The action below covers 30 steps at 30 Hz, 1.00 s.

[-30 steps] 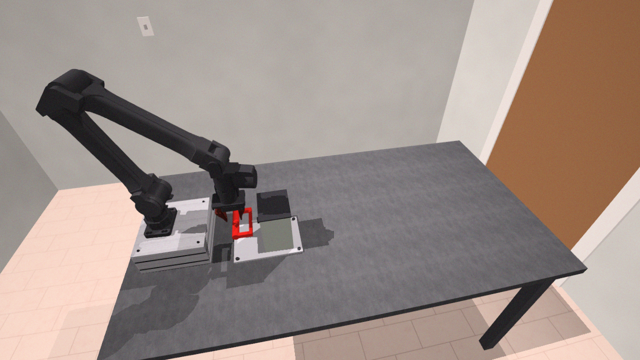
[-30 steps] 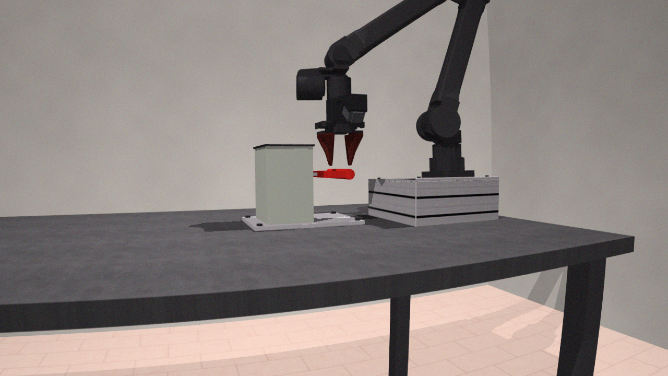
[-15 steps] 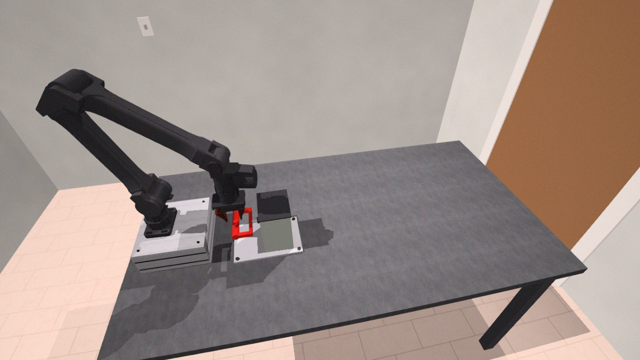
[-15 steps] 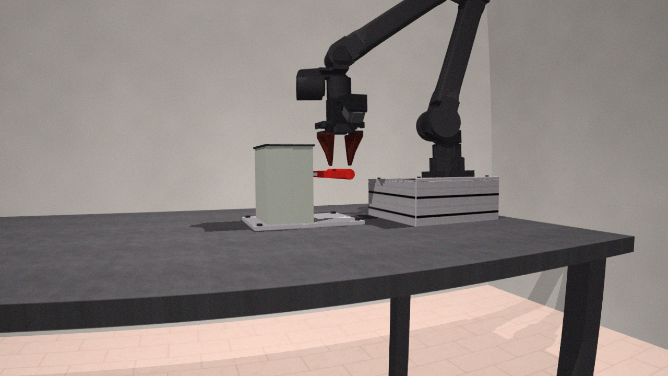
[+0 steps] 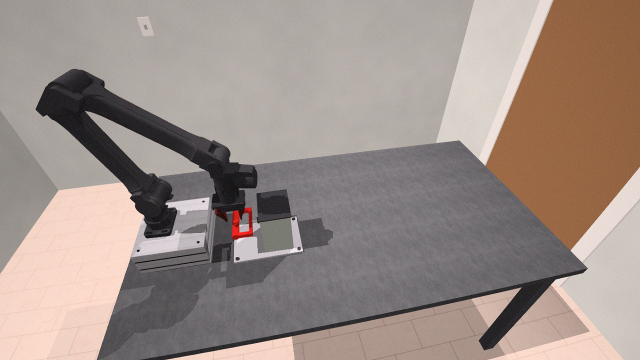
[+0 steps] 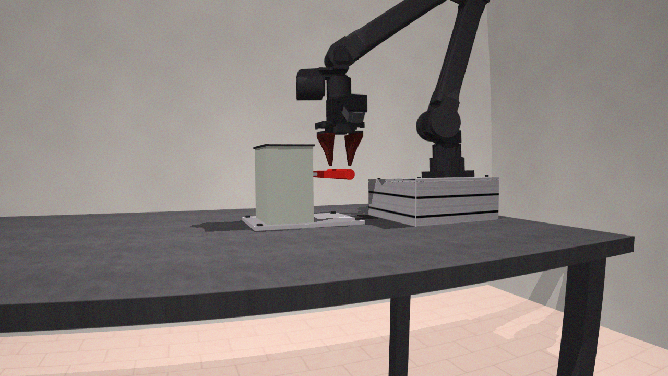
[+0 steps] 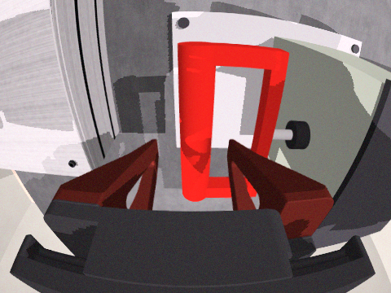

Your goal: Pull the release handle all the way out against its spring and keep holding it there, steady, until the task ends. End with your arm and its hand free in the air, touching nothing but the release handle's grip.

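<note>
A: Where's the claw [image 5: 234,219] [image 6: 340,165] [image 7: 192,147]?
B: Pointing down just above the release handle [image 5: 242,235] [image 6: 340,174] [image 7: 196,118]. Roughly half open, nothing gripped.
A: Handle position?
B: Right below the fingertips, level, well above the bench [image 5: 402,210] [image 6: 187,261] [image 7: 138,12]. Its thick grip bar lies under the gap between the fingers; the rod [image 7: 283,134] runs back to the pale green housing [image 5: 277,235] [image 6: 285,184] [image 7: 318,94].
A: Step in hand?
B: Lining up to grasp, I'd say. Pull not begun.
A: How to do it well?
B: Lower straight down, one finger either side of the bar, the housing-side one through the frame's opening. Don't land a tip on the red. Close firmly once the bar sits well between them.
A: Then?
B: Draw along the rod, away from the housing, level and slow, to the stop. Hold against the spring. Keep off the arm's stacked base block [image 5: 179,241] [image 6: 448,201] [image 7: 32,81].
</note>
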Tool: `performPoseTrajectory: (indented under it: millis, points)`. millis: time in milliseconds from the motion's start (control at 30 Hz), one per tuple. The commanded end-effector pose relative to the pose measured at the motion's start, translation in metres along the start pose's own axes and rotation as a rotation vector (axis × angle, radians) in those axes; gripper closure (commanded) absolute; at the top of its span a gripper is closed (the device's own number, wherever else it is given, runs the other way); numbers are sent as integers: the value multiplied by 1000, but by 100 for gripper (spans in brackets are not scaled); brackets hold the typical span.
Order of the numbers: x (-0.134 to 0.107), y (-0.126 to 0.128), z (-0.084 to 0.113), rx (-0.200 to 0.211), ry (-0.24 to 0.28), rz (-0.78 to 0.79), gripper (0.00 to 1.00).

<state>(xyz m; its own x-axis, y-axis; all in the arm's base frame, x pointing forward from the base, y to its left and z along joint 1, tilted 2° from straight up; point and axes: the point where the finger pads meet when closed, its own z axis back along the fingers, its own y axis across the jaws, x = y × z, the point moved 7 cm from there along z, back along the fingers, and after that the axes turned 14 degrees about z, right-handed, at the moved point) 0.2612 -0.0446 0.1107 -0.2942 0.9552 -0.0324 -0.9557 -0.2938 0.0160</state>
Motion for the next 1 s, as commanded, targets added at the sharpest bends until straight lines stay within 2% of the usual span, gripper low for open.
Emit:
performPoseTrajectory:
  millis: [0,967]
  points:
    - [-4,-3,-2,-1,-2,2,52]
    - [-5,-6,-1,-5,0,2,52]
